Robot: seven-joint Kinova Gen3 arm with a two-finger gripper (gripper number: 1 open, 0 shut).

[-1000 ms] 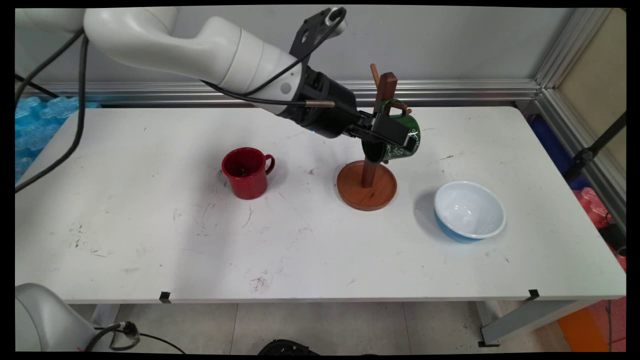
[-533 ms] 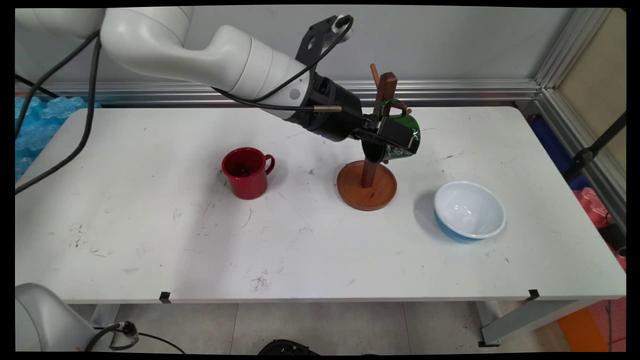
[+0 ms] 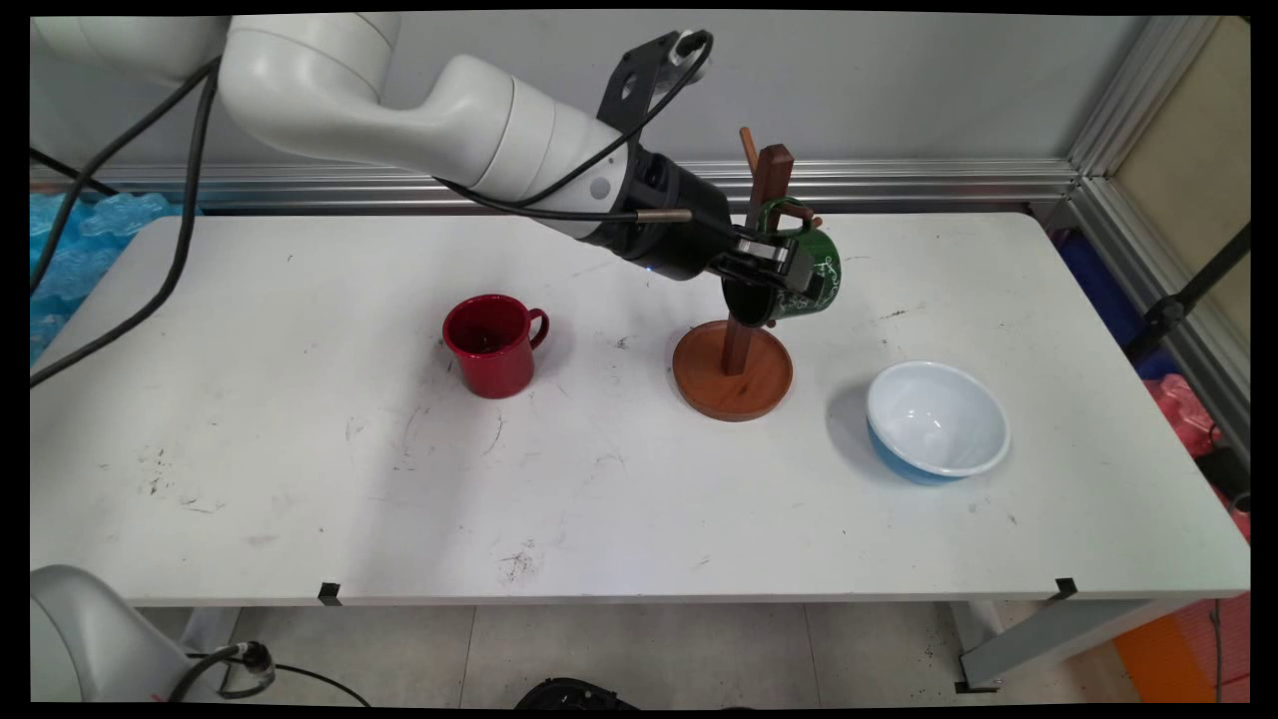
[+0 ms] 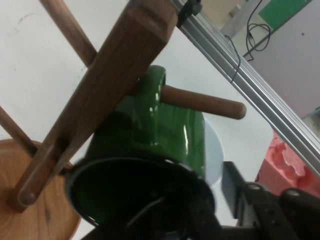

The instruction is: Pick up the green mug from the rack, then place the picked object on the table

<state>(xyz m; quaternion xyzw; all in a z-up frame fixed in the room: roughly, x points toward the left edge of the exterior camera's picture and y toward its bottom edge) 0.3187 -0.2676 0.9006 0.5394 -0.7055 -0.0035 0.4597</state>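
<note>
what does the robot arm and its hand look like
The arm is glossy white, built of rounded tubular links. Its hand is black, on a black cylindrical wrist carrying a black bracket and a small silver rod. Black cables hang from the arm.

Green mug (image 3: pixel 811 283), white-patterned; red mug (image 3: pixel 491 345)

A white counter (image 3: pixel 300 499), scuffed with dark marks, carries three things; a red mug (image 3: pixel 491 345) stands upright left of centre, its handle to the right; a wooden mug stand (image 3: pixel 732 371) rests on its round base near the middle; a bowl (image 3: pixel 937 421), white inside and blue outside, sits to the right, apart from the stand.
</note>
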